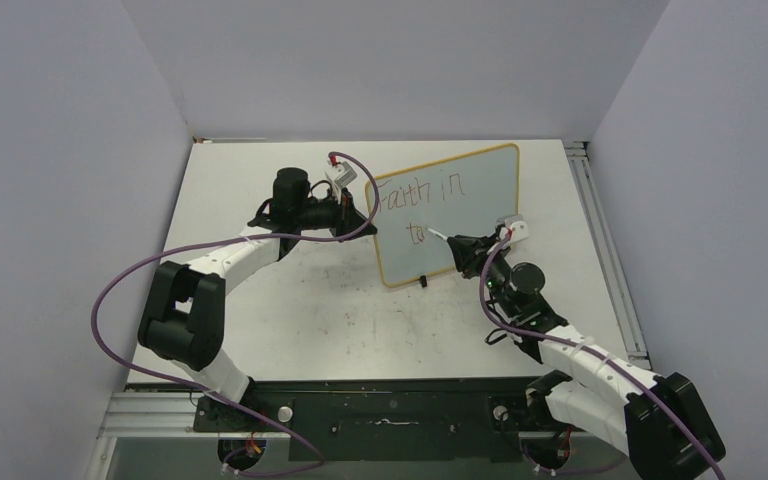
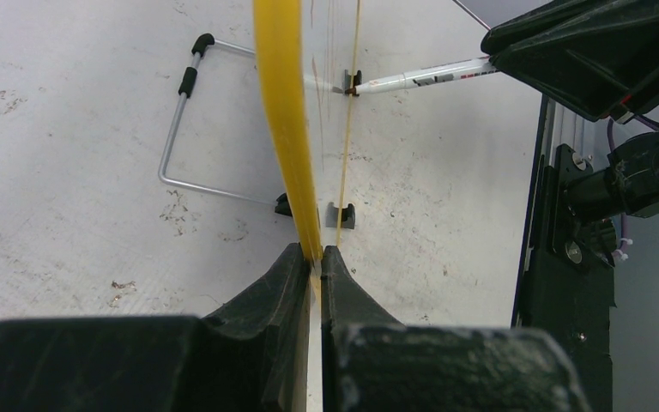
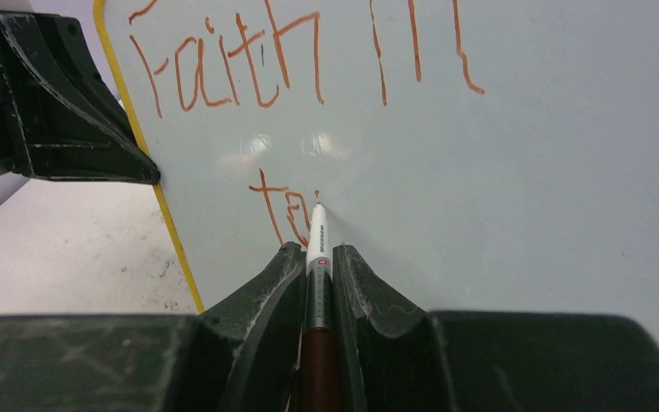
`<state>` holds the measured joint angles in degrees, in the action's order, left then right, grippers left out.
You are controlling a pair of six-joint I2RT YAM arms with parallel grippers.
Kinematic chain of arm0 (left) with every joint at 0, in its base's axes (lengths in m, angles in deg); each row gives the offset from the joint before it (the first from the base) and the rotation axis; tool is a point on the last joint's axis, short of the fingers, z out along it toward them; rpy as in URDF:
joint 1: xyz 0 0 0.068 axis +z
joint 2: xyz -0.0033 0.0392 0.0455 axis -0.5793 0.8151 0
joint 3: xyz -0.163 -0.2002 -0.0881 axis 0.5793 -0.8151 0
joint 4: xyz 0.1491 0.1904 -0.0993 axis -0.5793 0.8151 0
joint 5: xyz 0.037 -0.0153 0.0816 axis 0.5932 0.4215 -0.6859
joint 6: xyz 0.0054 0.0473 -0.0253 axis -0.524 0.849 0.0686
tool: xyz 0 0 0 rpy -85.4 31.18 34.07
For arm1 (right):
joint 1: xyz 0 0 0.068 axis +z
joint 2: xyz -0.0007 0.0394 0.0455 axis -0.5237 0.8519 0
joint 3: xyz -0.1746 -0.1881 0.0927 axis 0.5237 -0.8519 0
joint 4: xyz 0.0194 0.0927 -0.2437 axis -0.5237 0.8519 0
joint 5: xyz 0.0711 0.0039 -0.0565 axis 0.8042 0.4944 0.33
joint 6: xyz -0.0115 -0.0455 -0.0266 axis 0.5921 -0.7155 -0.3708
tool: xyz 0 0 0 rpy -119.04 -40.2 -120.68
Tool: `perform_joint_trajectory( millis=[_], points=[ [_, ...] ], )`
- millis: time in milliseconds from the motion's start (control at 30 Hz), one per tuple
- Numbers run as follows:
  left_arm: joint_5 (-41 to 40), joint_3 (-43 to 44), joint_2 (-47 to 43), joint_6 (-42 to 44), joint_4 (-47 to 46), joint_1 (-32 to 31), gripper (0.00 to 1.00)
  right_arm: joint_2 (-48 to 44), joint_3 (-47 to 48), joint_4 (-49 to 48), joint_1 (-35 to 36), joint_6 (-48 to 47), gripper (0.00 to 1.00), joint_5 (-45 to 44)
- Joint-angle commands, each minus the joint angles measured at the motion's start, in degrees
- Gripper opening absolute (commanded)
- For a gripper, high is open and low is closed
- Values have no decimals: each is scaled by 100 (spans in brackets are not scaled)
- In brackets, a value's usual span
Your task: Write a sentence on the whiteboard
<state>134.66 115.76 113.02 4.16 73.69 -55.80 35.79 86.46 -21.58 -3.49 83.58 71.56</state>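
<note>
- The whiteboard (image 1: 450, 215) stands upright on the counter (image 1: 290, 300) between the two arms, on small black feet (image 2: 341, 215). It has a white face, a thin yellow frame and rounded corners.
- The sentence (image 1: 422, 200), in thin reddish-orange strokes, reads "Faith in" on the top line, with "to" on the line below.
- Left jaws: pinched tight on the board's left frame edge.
- Right jaws: clamped on a marker (image 3: 318, 236), its tip touching the board just right of "to".

a white tabletop (image 1: 290, 310), scuffed and flecked with dark smudges, was bounded by a plain pale lilac-grey left wall (image 1: 60, 150), far wall (image 1: 390, 60) and right wall (image 1: 720, 150). a metal rail (image 1: 605, 240) ran along the tabletop's right edge. lighting was even and diffuse, with only soft shadows.
</note>
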Motion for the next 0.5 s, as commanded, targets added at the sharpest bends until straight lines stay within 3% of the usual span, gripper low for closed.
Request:
perform_joint_trajectory(
  millis=[0, 467],
  points=[
    [195, 235, 53, 63, 107, -25, 0, -220, -184, 48, -32, 109, 5, -55],
    [195, 231, 53, 54, 105, -25, 0, -40, -1, -188, -24, 13, 5, -134]
  ],
)
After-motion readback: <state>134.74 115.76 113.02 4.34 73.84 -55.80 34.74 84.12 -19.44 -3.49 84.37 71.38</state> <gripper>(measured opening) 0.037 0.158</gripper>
